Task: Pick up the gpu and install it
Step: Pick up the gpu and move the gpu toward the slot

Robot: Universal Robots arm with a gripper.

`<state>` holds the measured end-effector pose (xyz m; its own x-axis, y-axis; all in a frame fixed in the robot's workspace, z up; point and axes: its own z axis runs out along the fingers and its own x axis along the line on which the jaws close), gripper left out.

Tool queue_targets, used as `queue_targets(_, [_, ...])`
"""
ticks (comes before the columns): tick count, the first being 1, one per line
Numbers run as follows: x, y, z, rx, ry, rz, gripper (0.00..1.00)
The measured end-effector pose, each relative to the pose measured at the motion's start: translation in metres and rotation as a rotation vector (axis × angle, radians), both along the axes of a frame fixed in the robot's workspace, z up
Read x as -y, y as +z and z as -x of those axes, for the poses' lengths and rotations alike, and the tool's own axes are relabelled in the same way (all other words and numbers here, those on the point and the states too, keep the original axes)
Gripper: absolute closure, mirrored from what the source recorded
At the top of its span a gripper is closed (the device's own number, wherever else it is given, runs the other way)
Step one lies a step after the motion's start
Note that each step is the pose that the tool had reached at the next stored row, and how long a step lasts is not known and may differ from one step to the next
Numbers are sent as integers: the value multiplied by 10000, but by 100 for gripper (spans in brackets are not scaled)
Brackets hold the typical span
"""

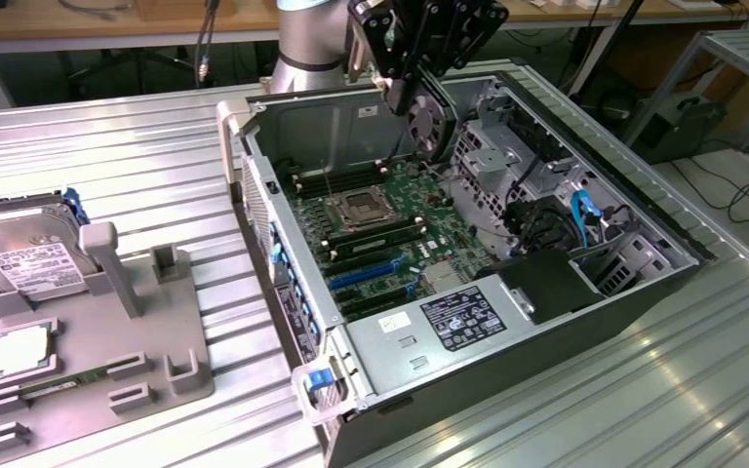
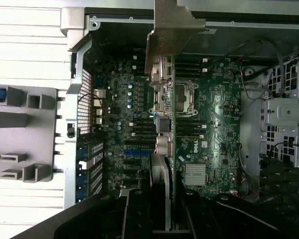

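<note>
Ribbed metal workbench (image 1: 114, 146), open computer case (image 1: 518, 292) lying on its side, gripper (image 1: 408, 93) hanging over it, jaws partly closed and clamped on the gpu (image 1: 429, 125), card held edge-on above the motherboard (image 1: 388, 219), hard drive (image 1: 30, 258) on the exterior view's left.

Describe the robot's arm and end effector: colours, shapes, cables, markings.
The arm is a thick, rounded tube of silvery grey metal with a dark band at its joint. The end effector is matte black and angular, built from flat plates with a few round holes, narrowing toward its tip. No markings can be made out on either.
</note>
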<state>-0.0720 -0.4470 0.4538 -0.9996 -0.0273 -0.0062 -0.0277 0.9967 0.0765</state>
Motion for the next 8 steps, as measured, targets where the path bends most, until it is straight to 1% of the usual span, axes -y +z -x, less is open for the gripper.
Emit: queue_targets(8, [0,-6,-93,0,9,9,72])
